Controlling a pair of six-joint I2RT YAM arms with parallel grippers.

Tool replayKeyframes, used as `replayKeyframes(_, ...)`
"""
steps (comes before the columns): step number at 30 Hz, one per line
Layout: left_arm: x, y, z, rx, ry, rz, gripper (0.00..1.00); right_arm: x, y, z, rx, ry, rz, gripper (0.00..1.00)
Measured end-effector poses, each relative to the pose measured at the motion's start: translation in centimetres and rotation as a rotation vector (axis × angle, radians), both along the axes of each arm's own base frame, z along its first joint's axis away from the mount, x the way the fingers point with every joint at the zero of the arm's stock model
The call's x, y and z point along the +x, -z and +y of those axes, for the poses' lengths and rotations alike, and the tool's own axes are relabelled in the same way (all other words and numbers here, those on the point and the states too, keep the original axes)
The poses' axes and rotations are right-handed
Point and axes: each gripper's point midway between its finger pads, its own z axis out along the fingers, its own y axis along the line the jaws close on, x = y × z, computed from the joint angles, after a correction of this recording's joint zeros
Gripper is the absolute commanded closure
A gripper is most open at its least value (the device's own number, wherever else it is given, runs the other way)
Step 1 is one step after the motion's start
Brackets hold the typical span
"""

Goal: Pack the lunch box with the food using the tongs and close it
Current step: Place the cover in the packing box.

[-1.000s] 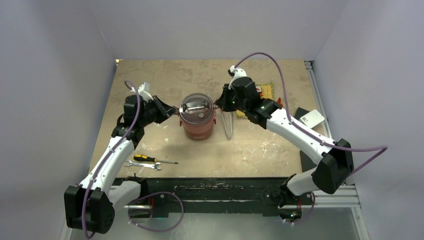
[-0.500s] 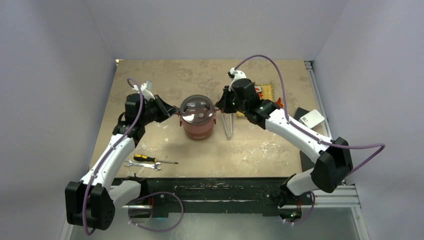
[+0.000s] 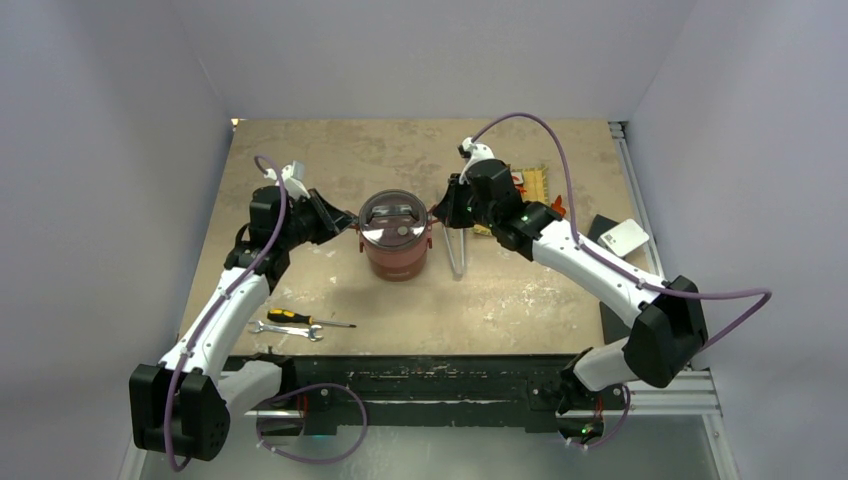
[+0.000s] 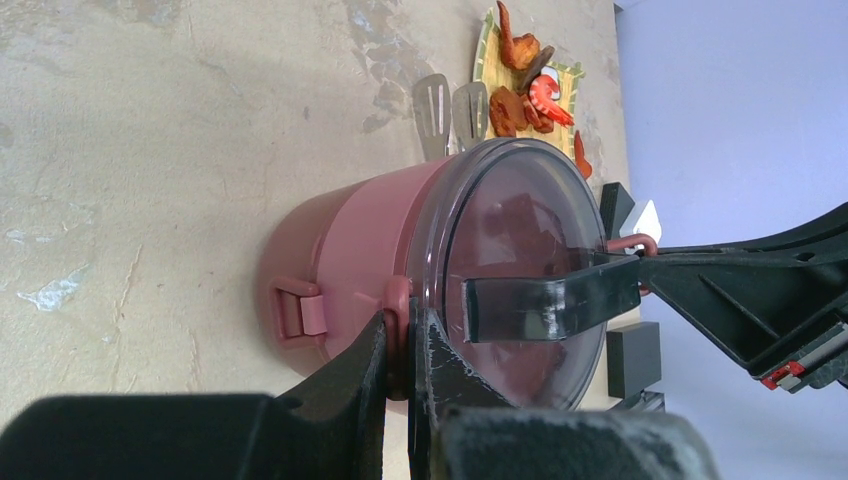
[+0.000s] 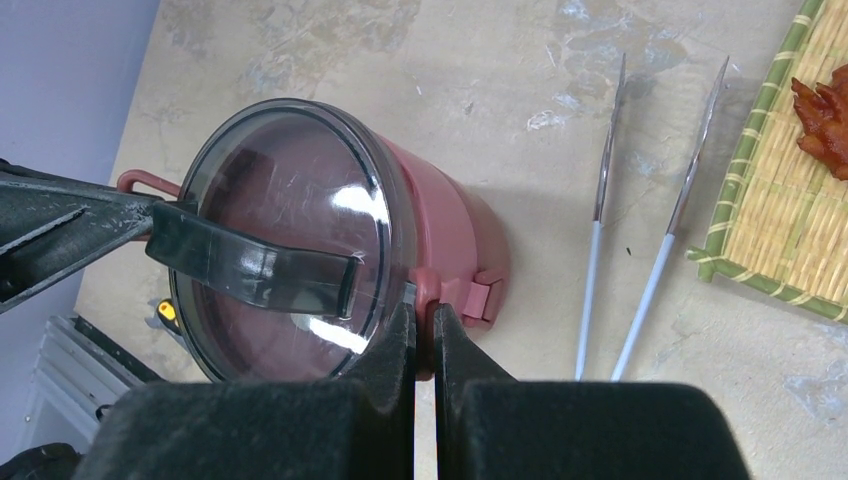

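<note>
The dusty-red lunch box (image 3: 395, 255) stands stacked mid-table with its dark see-through lid (image 3: 394, 218) on top. My left gripper (image 3: 352, 226) is shut on the box's left side handle (image 4: 397, 300). My right gripper (image 3: 436, 214) is shut on the opposite side handle (image 5: 428, 288). In the left wrist view the lid (image 4: 520, 270) faces me, and my left gripper (image 4: 400, 335) pinches the pink tab. The right wrist view has my right gripper (image 5: 425, 320) at the rim. The silver tongs (image 5: 640, 230) lie on the table right of the box. Orange and brown food (image 4: 525, 85) lies on the woven mat (image 5: 790, 200).
A black-and-orange screwdriver (image 3: 300, 318) and a small silver wrench (image 3: 285, 330) lie near the front left. A white-and-black block (image 3: 620, 236) sits at the right edge. Purple cables arch over both arms.
Both arms have shifted only slightly, still gripping the box's sides. The lid's top looks a little more level than a second ago.
</note>
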Motion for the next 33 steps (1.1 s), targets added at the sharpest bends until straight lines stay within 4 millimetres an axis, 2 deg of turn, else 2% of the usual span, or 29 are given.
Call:
replayKeyframes(23,0.1,0.3,0.2,0.041,0.008,-0.014,1.00,-0.5,0.9,-0.5,-0.001,0.013,0.020,1.00)
replayKeyframes(27,0.3,0.4,0.3,0.054,0.011,-0.023,1.00,-0.8,2.3,-1.0,-0.015,0.030,0.050,0.91)
replayKeyframes(29,0.4,0.4,0.3,0.060,0.015,-0.029,0.91,-0.9,2.5,-1.0,-0.012,0.037,0.057,0.86)
replayKeyframes(33,0.5,0.5,0.6,0.090,0.011,-0.034,0.68,-1.1,2.7,-1.1,-0.018,0.038,0.067,0.66)
